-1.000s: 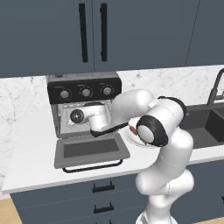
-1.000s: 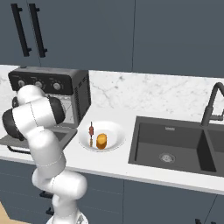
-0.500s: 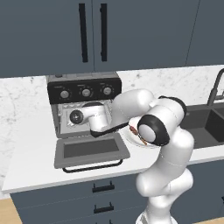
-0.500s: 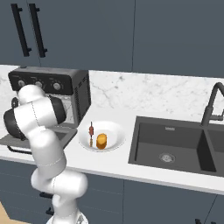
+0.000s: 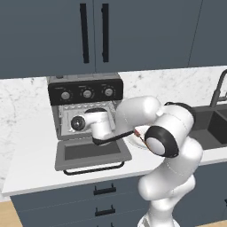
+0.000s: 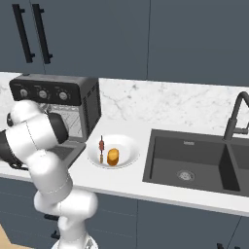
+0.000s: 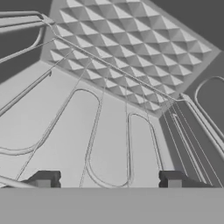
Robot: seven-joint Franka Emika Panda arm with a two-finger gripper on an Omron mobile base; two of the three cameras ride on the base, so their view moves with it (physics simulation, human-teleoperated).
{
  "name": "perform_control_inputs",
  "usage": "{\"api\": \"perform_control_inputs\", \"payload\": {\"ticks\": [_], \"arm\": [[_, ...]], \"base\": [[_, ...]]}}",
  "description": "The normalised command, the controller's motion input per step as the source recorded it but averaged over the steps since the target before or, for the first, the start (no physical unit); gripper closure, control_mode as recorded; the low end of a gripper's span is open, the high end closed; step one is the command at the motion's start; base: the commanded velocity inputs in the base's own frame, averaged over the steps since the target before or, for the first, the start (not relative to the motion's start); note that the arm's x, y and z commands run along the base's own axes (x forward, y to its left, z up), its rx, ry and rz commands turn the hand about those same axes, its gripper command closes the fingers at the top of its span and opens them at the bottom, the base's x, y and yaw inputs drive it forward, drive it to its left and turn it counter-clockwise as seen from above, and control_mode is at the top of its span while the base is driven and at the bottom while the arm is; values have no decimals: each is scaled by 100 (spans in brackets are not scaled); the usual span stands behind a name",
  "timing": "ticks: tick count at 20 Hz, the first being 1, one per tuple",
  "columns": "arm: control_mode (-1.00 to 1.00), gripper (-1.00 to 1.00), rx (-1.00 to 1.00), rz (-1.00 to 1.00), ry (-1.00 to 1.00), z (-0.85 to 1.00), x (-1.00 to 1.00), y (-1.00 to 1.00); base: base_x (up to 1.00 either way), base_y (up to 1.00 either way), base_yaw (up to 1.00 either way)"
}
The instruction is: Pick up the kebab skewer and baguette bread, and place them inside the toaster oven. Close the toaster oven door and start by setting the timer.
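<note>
Three silver knobs run across the black top panel of the oven point(image 5: 84, 106), a dark grey box standing on the white marbled surface point(image 6: 160, 187) below dark cabinet doors with black bar handles. To its right in the right base view, a dark sink point(image 6: 194, 168) with a black tap is sunk into the same surface. The oven door point(image 5: 92, 155) lies dropped flat toward the front, its dark glass facing up and its black bar handle at the near edge. The white arm reaches across from the right, its wrist at the mouth of the oven. The hand view looks into the cavity: a wire rack point(image 7: 94, 131) over a pale pressed floor and a dimpled back wall. The hand point(image 7: 107, 180) has its two dark tips set wide apart with only the rack between them, gripping nothing. A white plate point(image 6: 114, 151) sits just right of the oven. On it the baguette point(image 6: 113, 156) lies beside the skewer point(image 6: 101, 148), the skewer nearer the oven.
</note>
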Motion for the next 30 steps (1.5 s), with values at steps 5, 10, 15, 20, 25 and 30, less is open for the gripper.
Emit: {"api": "perform_control_inputs", "payload": {"ticks": [5, 10, 15, 20, 25, 30], "arm": [[-100, 100, 10, -1, 16, 20, -68, -28], [-100, 100, 12, -3, 19, 25, -74, -25], [-100, 100, 12, -3, 17, 23, -75, -27], [-100, 100, 12, -3, 16, 22, -75, -30], [-100, 100, 12, -2, 9, 65, -79, -43], [-100, 100, 10, -5, 1, 100, -64, -70]], "base": [[0, 0, 0], [0, 0, 0], [0, 0, 0], [0, 0, 0], [0, 0, 0], [0, 0, 0]]}}
